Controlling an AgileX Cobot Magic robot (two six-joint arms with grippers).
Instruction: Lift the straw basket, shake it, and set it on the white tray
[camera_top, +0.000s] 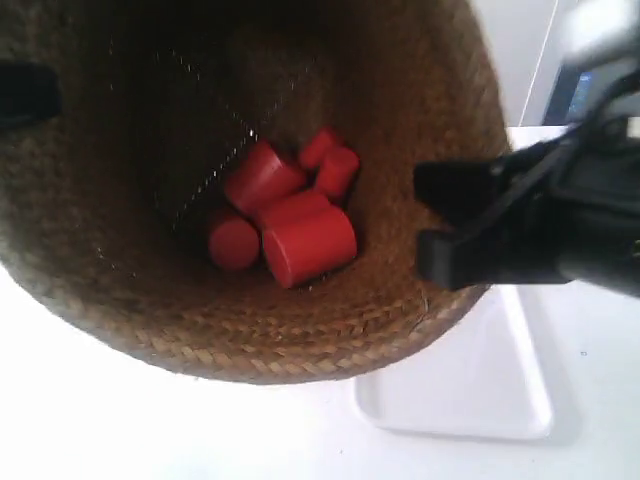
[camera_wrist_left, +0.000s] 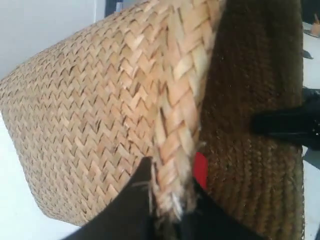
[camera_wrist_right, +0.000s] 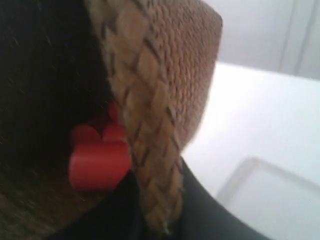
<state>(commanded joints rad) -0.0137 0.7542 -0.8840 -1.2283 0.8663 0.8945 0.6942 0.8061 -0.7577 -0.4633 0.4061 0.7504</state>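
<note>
The straw basket (camera_top: 300, 330) is held up close to the exterior camera, tilted so its dark inside shows. Several red cylinders (camera_top: 290, 215) lie heaped at its bottom. My left gripper (camera_wrist_left: 170, 200) is shut on the braided rim (camera_wrist_left: 175, 125), one finger outside the wall and one inside. My right gripper (camera_wrist_right: 155, 210) is shut on the opposite rim (camera_wrist_right: 150, 130) the same way, next to the red cylinders (camera_wrist_right: 97, 160). The white tray (camera_top: 470, 390) lies on the table below the basket, partly hidden by it, and shows in the right wrist view as a blurred white tray (camera_wrist_right: 270, 195).
The white table (camera_top: 120, 420) spreads under the basket. At the exterior view's right, the black arm (camera_top: 530, 220) reaches over the tray. A pale wall (camera_wrist_right: 270, 30) stands behind the table. At the exterior view's left edge a dark finger (camera_top: 25, 92) shows on the rim.
</note>
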